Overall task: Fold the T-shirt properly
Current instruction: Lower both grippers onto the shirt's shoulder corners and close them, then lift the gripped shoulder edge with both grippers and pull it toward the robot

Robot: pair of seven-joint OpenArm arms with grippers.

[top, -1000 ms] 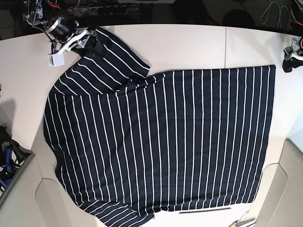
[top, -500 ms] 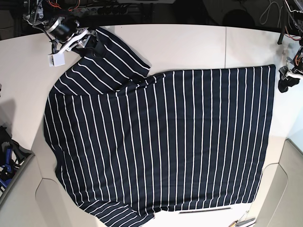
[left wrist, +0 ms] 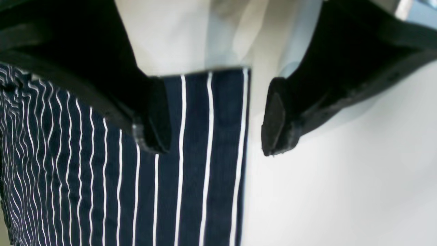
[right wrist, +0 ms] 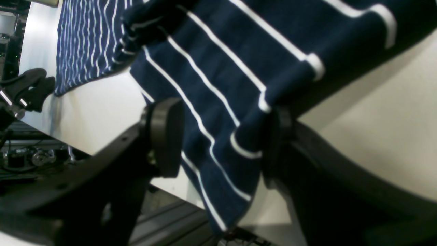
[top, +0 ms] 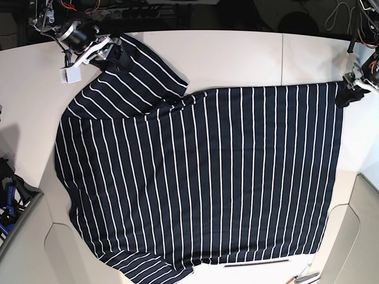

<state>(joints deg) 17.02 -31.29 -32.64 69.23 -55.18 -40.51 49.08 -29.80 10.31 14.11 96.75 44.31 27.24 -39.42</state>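
Observation:
The T-shirt (top: 207, 177), dark navy with thin white stripes, lies spread flat on the white table (top: 237, 56). My left gripper (top: 346, 94) is at its upper right hem corner. In the left wrist view this gripper (left wrist: 211, 135) is open, with one finger over the cloth (left wrist: 191, 171) and the other over bare table. My right gripper (top: 115, 56) is at the upper left sleeve. In the right wrist view its jaws (right wrist: 222, 147) stand apart with the sleeve (right wrist: 222, 85) between them, touching the right finger.
A white tag (top: 71, 75) hangs by the right arm. A table seam (top: 282, 59) runs down past the shirt's top edge. A thin dark strip (top: 257, 263) lies below the shirt. Grey ledges sit at the lower left (top: 26, 242) and lower right (top: 361, 231).
My left gripper has moved down and left from beside the table's right edge onto the shirt's hem corner. The right arm and the shirt have not moved.

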